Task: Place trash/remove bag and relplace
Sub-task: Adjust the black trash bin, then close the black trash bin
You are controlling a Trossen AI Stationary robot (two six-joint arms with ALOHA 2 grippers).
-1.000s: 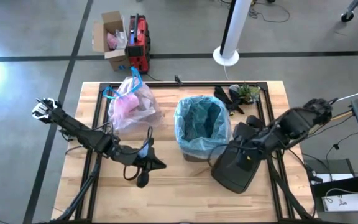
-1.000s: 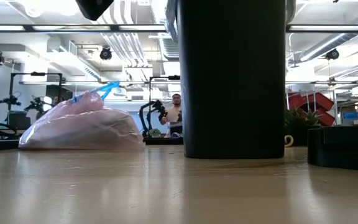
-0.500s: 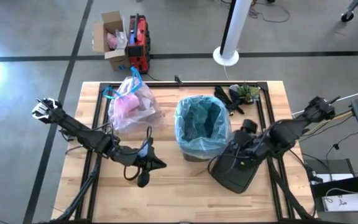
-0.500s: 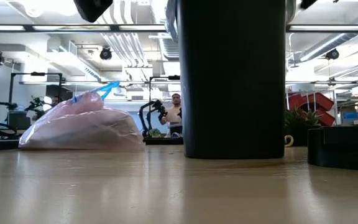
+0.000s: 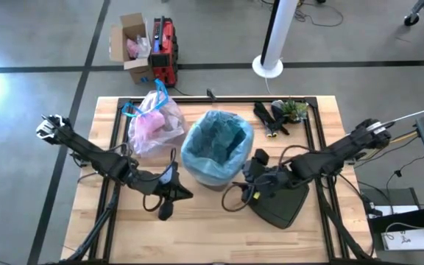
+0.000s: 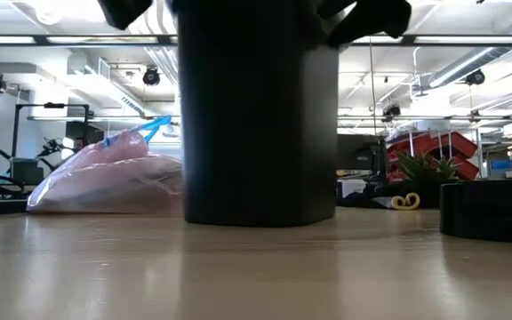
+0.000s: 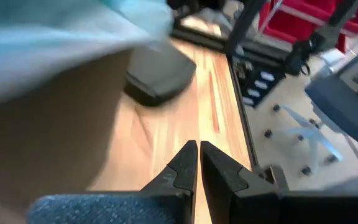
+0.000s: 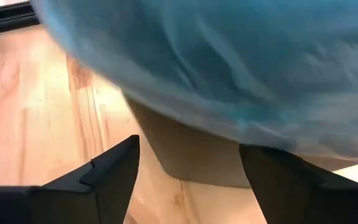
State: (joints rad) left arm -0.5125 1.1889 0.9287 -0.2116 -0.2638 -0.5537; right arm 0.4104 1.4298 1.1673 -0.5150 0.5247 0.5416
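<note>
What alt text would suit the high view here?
A bin lined with a blue bag stands mid-table, the right end effector open beside its upper part. The shut left end effector rests in front, a tied pink bag behind it, a dark lid at right.

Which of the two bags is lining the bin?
The light blue bag: it is stretched open over the bin's rim at the table's middle. The pink bag lies tied shut on the table beside it.

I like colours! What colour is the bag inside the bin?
Light blue, seen best from the high view.
</note>
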